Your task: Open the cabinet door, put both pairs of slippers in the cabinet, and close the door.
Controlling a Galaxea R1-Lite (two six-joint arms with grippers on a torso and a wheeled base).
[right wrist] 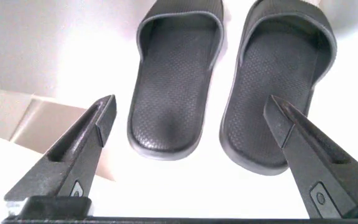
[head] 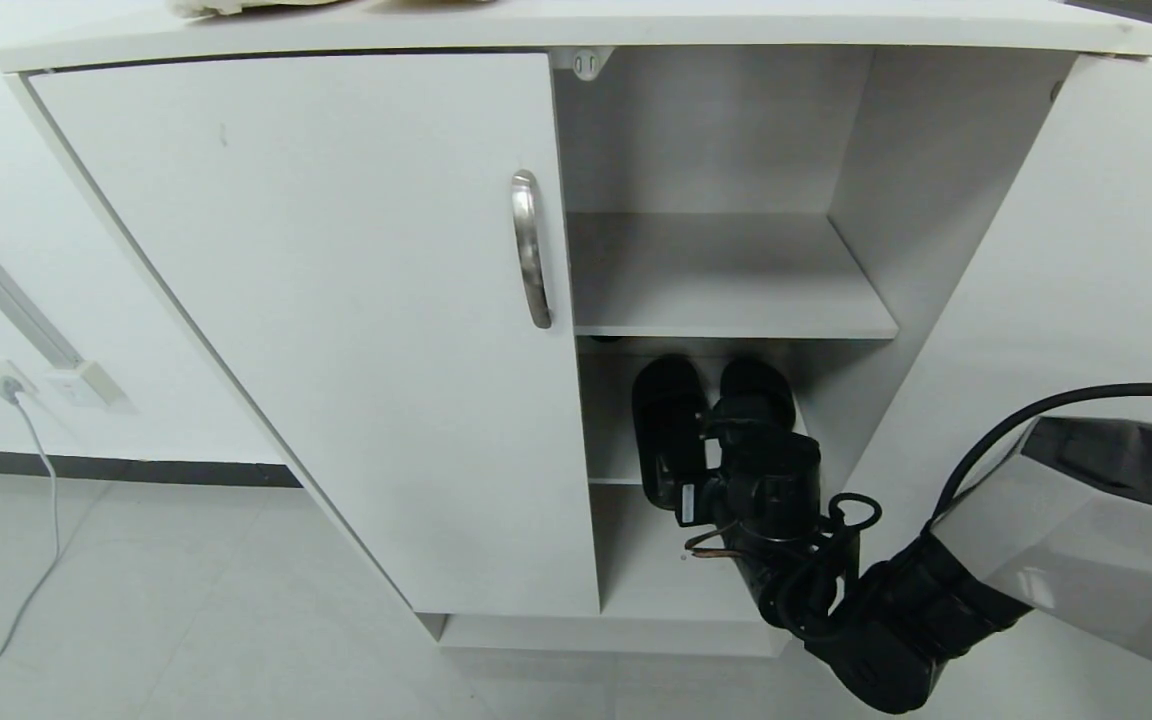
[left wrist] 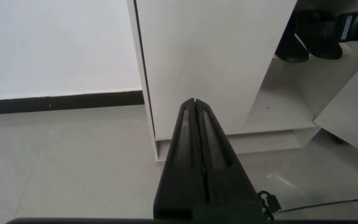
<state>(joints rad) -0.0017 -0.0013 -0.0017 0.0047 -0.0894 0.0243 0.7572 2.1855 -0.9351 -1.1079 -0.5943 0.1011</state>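
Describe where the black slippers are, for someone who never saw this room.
Find the white cabinet, whose right door stands open. Under its upper shelf, on the next shelf, lies a pair of black slippers, side by side: flat textured soles, unlike the open right gripper facing them.

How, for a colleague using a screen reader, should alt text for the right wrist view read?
A pair of black slippers lies side by side on a white cabinet shelf. In the foreground the right gripper is open, holding nothing.
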